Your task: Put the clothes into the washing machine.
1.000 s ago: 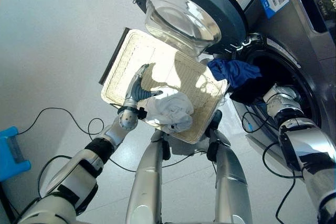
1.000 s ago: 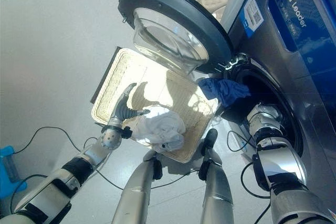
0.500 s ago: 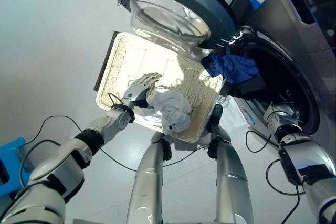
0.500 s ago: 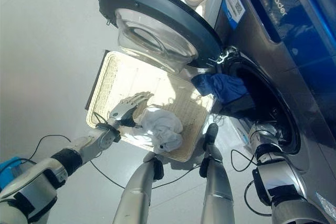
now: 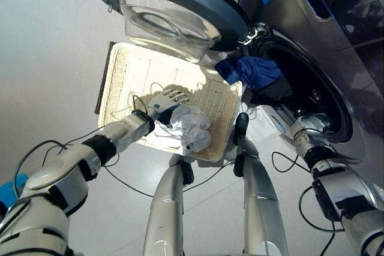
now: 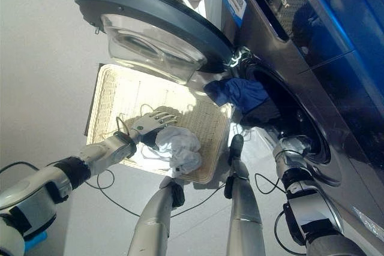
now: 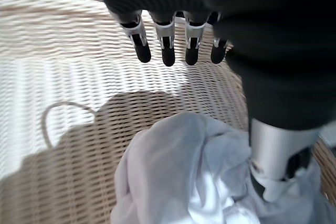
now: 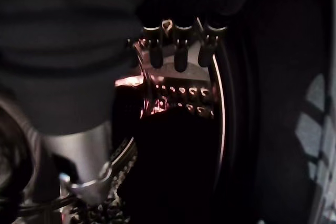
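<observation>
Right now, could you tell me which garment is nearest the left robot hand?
The white garment in the wicker basket, right beside the left robot hand; the blue garment hangs from the washer's opening.

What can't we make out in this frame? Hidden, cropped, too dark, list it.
- Right hand: the eye views lose it past the washing machine opening; its wrist view shows straight fingers.
- Drum interior: too dark in the right wrist view to tell what lies inside.
- Blue garment: drapes over the opening's rim, its far part lost in the dark.
- White clothes: their underside is hidden against the wicker basket; left hand hovers open above.
</observation>
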